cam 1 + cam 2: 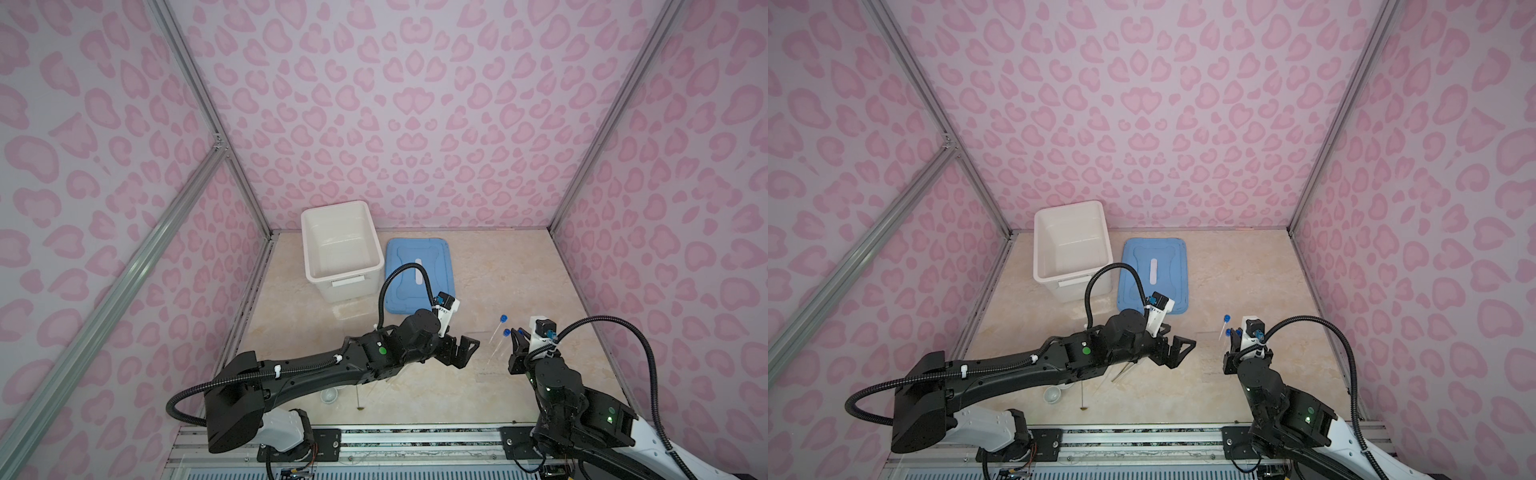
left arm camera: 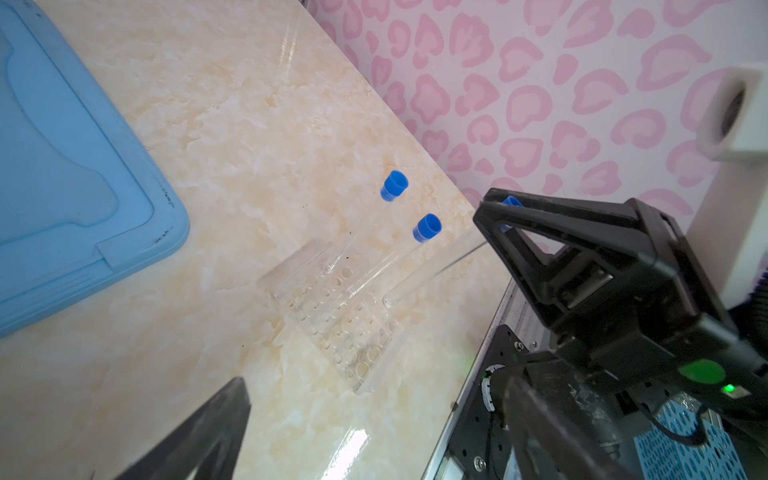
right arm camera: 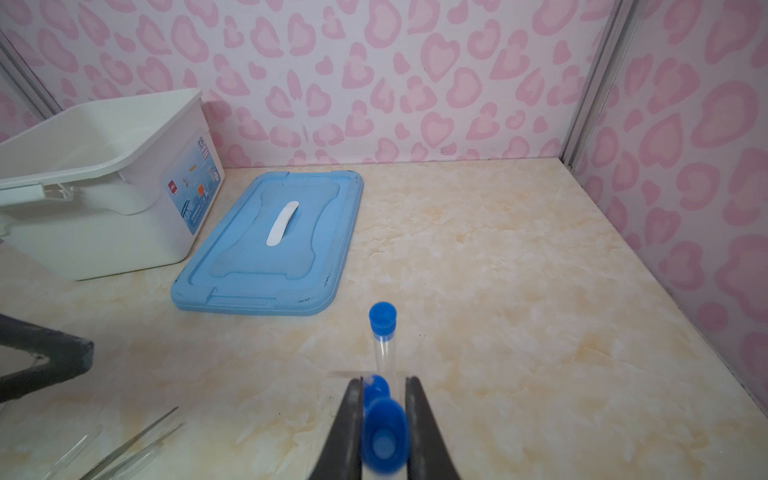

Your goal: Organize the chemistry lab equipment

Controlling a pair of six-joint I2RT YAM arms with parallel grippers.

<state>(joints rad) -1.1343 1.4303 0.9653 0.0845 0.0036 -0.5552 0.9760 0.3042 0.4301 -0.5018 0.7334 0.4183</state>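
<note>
Marbled tabletop (image 1: pixel 519 270), pink-walled booth. Left gripper (image 1: pixel 465 353): jaws wide, empty, hung mid-table. Clear rack (image 2: pixel 332 316): held two blue-capped tubes (image 2: pixel 427 227), tilted. Right gripper (image 3: pixel 383 384): clamped on third tube (image 3: pixel 384 440) at the rack. Step, likely: racking it; next called for lining its base with a free hole.

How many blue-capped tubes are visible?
3. The first tube and second tube lean in the clear rack; the third tube is clamped in the right gripper beside them.

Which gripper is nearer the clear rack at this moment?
Right. The right gripper, shut on a blue-capped tube, is right beside the clear rack; the left gripper, open and empty, hovers farther off on its opposite side.
</note>
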